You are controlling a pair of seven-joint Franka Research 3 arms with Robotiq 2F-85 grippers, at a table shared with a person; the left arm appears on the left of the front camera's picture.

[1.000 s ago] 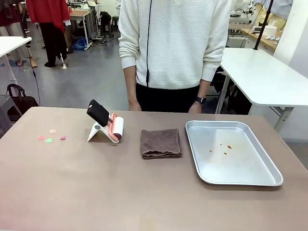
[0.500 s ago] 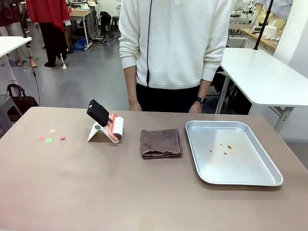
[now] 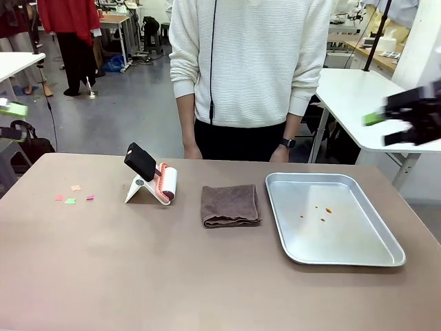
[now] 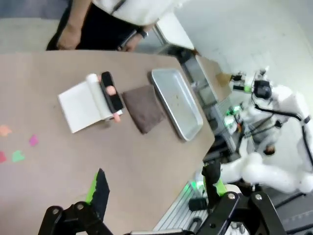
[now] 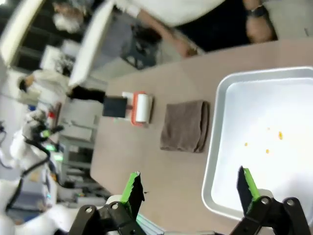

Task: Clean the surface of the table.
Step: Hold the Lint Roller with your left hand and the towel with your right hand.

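The rigid matte table [image 3: 207, 276] would be wiped, not gripped, with the soft centre-frame cloth [image 3: 231, 205] pinched up. The left gripper [image 4: 155, 188] and right gripper [image 5: 190, 188] are held wide apart, empty.

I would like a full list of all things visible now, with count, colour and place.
table: one, brownish-tan, under everything.
paper scraps: four, pink, peach, green, table's left part.
lint roller: one, white with black handle, on white stand, beside the cloth.
cloth: one, brown, folded, table's middle.
tray: one, silver, right of the cloth.
crumbs: few, orange, in the tray.
white table: one, behind, at right.
person: one, white sweater, far side.
left gripper: one, black with green pads, open, at left.
right gripper: one, same colours, open, at right.
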